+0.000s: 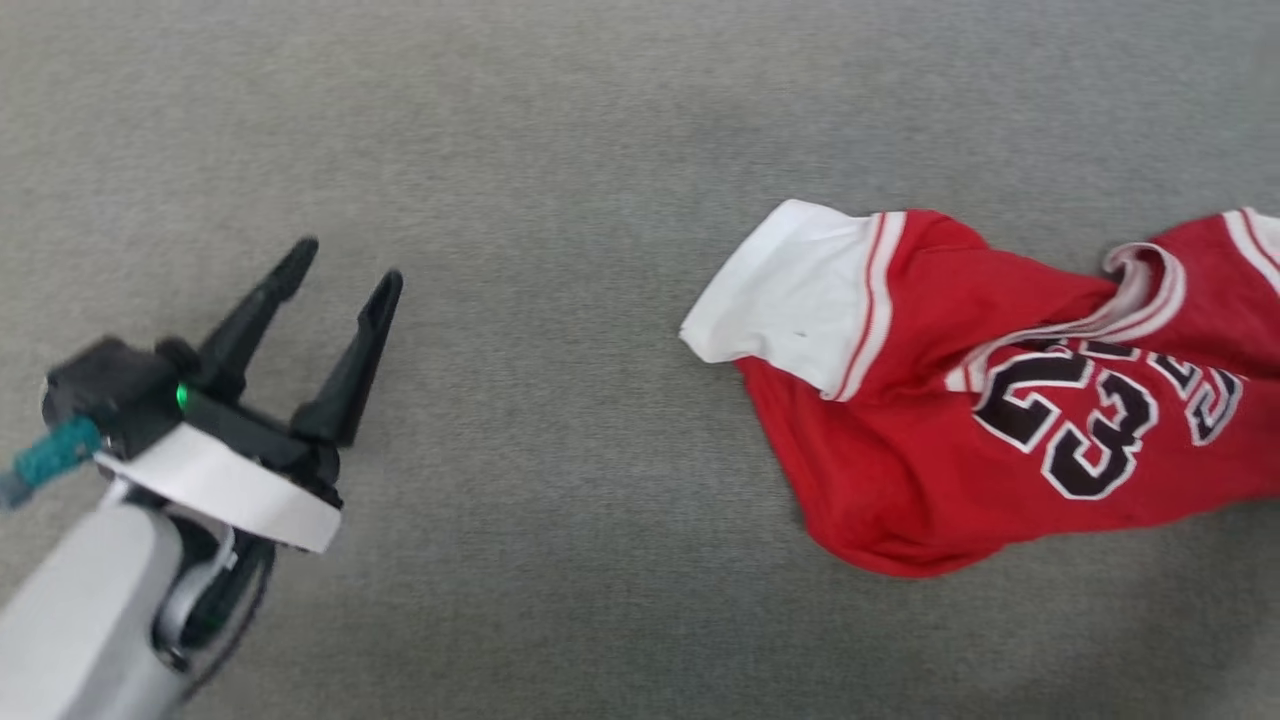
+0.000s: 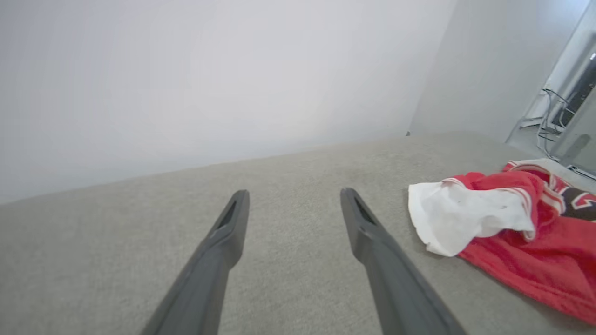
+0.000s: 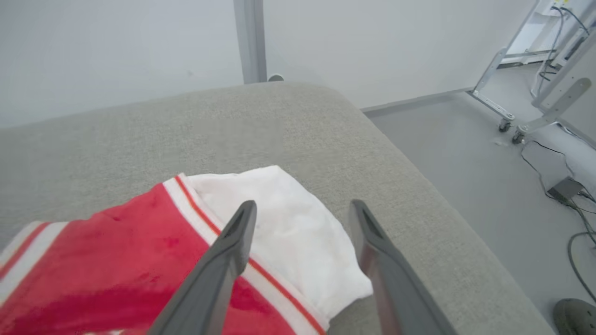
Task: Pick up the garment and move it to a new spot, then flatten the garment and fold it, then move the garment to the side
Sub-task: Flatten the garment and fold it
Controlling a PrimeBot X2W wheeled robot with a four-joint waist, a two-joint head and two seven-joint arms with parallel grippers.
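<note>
Two hands, both spread wide, both empty. Left hand (image 1: 348,265) hangs over bare tabletop (image 1: 600,150), well apart from the one shirt (image 1: 900,470). Right hand (image 3: 302,204) hovers over its white sleeve (image 3: 288,223), near the tabletop's rounded corner. Shirt lies crumpled. Head view gives the black "23" (image 1: 1070,420); right wrist view adds floor (image 3: 465,149), cables (image 3: 577,195), one wheeled frame (image 3: 503,111).

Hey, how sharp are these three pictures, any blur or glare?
Head view: soft throughout, shirt edges smeared. Left wrist view: wall washed out, left gripper blurred toward the bottom. Right wrist view: right gripper and shirt soft, light even.
</note>
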